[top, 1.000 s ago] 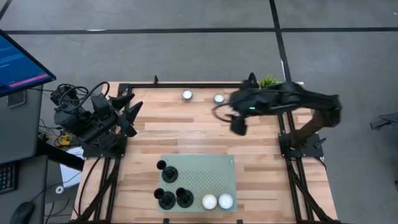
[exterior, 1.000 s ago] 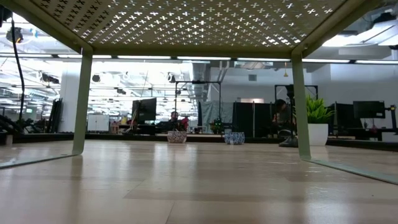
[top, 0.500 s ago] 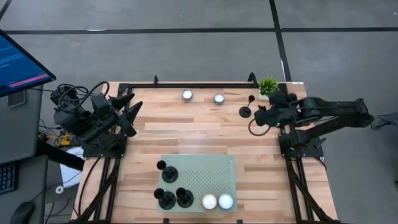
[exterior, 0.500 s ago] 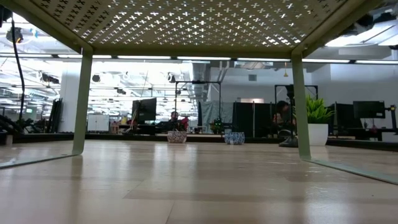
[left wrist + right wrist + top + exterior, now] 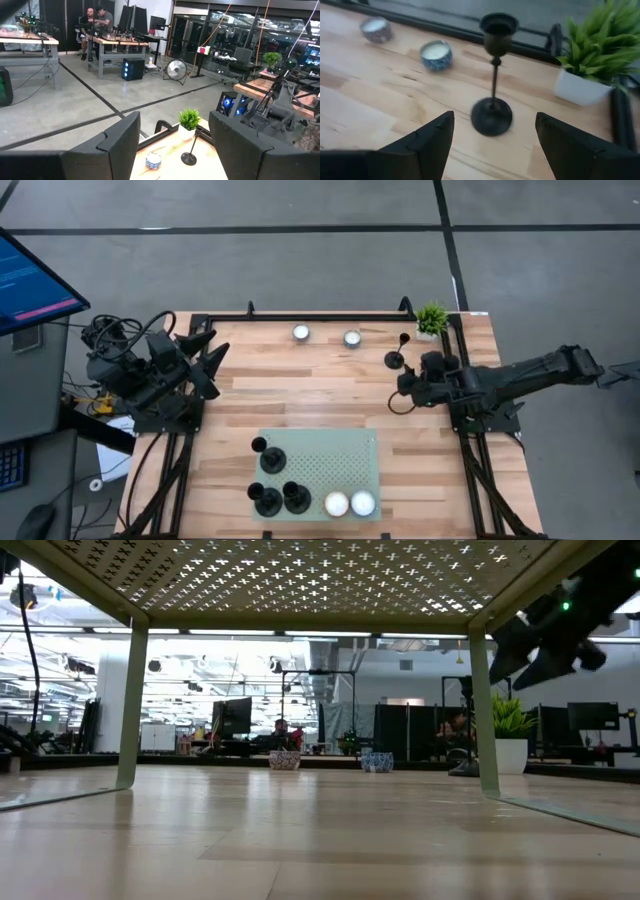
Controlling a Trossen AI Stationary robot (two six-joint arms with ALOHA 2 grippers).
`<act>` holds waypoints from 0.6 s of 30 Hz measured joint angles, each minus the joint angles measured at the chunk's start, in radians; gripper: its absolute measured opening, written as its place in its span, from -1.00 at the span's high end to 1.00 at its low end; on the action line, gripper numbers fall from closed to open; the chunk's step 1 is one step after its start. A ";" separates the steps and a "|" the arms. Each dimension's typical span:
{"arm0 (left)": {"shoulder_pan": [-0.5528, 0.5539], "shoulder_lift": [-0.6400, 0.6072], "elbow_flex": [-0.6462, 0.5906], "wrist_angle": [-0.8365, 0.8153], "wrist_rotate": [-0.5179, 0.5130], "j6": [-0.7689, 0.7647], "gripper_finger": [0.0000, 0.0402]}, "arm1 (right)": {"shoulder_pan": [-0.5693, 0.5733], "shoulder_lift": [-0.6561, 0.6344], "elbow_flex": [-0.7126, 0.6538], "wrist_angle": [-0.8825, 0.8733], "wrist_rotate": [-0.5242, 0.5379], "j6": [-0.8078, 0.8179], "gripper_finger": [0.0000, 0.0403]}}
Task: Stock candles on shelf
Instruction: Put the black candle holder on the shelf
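Right gripper (image 5: 403, 388) is raised high at the table's 3 o'clock edge, fingers apart, holding nothing — its wrist camera catches what the overhead also shows: a black candlestick (image 5: 492, 80) just ahead, a potted plant (image 5: 592, 55) beside it. Two candles (image 5: 325, 335) wait near the 12 o'clock rail; two more (image 5: 349, 503) sit on the shelf (image 5: 325, 460) at 6 o'clock. Bare planks lie between. Left gripper (image 5: 212, 352) rests at 9 o'clock, fingers apart, empty.
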 joint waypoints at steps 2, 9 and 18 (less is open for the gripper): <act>0.000 0.000 0.000 0.000 0.000 0.005 -0.18 | 0.012 -0.020 -0.070 0.100 0.010 -0.037 -0.35; 0.000 0.000 0.000 -0.001 0.000 0.052 -0.18 | 0.003 -0.093 -0.283 0.421 -0.006 -0.193 -0.35; 0.000 0.000 0.000 -0.004 0.000 0.053 -0.18 | -0.128 -0.114 -0.410 0.689 -0.009 -0.443 -0.35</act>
